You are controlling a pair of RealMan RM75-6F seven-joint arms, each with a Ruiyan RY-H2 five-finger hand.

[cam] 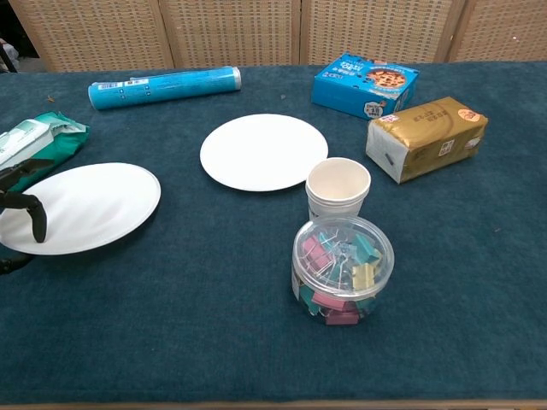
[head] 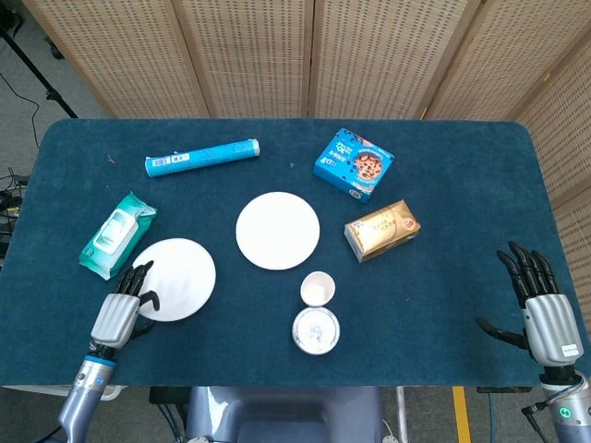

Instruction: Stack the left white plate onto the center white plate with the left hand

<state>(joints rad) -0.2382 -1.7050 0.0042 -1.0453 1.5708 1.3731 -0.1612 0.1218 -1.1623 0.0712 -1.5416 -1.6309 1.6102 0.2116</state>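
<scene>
Your left hand [head: 118, 309] sits at the near-left rim of the left white round plate [head: 175, 279], dark fingers [cam: 26, 209] lying over the plate's top edge; the chest view suggests a thumb under the rim and a shadow beneath the plate's right side, so the plate appears pinched and slightly tilted off the dark blue cloth surface [head: 443, 305], though the contact underneath is hidden at the frame edge. Just beyond the plate lies a green pack of wet wipes [head: 115, 233], and further back a blue cylindrical roll [head: 201, 158]. The center white round plate [head: 277, 231], your target, rests flat and bare, apart from the held plate to its left and a little nearer. Near the target's front-right edge stand a white paper cup [head: 317, 288] and, in front of that, a clear round tub of coloured binder clips [cam: 342, 269]; a gold rectangular pack [head: 382, 230] and a blue biscuit box [head: 354, 164] lie to the right and behind. Your right hand [head: 543, 309] rests at the far right edge, fingers spread, holding nothing.

Progress, as judged: the grasp on the left plate looks made and the lift barely begun; the carry rightward and the set-down onto the center plate remain. Keep the plate level as you clear the surface, and watch the paper cup near the target's rim
</scene>
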